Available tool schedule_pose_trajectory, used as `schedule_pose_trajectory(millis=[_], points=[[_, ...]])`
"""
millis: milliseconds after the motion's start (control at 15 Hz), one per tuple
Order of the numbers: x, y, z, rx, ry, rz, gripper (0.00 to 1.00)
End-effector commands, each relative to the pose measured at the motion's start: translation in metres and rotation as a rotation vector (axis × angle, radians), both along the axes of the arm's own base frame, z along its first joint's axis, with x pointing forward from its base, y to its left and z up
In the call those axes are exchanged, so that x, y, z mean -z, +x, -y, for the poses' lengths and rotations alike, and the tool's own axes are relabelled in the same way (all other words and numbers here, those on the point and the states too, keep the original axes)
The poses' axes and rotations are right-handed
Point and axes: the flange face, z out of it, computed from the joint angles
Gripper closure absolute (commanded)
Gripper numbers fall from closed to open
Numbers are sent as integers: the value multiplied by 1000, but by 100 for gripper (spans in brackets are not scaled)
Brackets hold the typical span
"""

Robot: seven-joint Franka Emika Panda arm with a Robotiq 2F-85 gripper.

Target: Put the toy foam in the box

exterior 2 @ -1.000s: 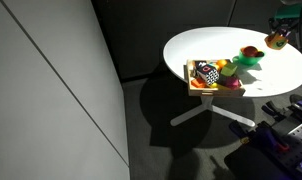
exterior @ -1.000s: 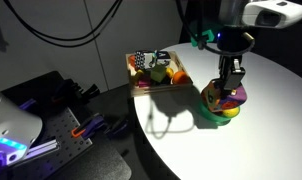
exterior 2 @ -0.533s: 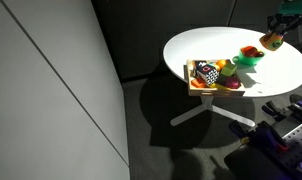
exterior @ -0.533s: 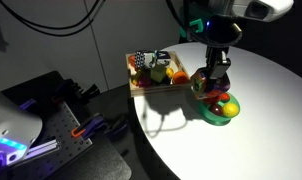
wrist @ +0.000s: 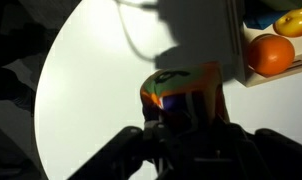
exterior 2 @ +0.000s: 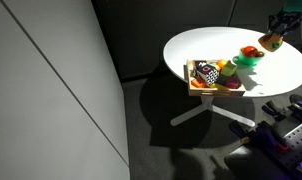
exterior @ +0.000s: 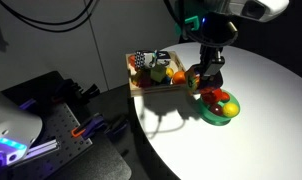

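My gripper [exterior: 203, 78] is shut on the toy foam [wrist: 181, 88], a boxy block with green, orange and purple patches, and holds it above the round white table, between the green bowl [exterior: 221, 108] and the box [exterior: 141, 82]. The foam fills the jaws in the wrist view. The box is a shallow light-wood tray at the table's edge, and it also shows in an exterior view [exterior 2: 197, 86] and in the wrist view [wrist: 238, 45]. It holds toy fruits, among them an orange [wrist: 270, 53]. In an exterior view the gripper [exterior 2: 275, 38] hangs over the table's far side.
The green bowl [exterior 2: 247, 60] holds red and yellow toy fruits. The white table [exterior: 251, 140] has bare surface to the right of the bowl. A dark bench with cables and tools [exterior: 61, 110] stands beside the table. A grey wall [exterior 2: 51, 90] is close by.
The gripper has moved with the toy foam from above the green bowl toward the box, and now hangs between them.
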Motion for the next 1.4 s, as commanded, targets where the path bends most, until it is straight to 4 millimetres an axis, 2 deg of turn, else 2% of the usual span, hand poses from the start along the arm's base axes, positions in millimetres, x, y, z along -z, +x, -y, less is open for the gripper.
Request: schedule_pose_trajectory(millis=[0,600,667,933,1333], points=[[0,-1,0,1,1,-2,60],[2,-3,1,4,3,-5,60],[1,-2,0,0,-1,-1,85],[-8,11,-16,-15,7,30,85],[-17,43,-55,-70,4,57,85]])
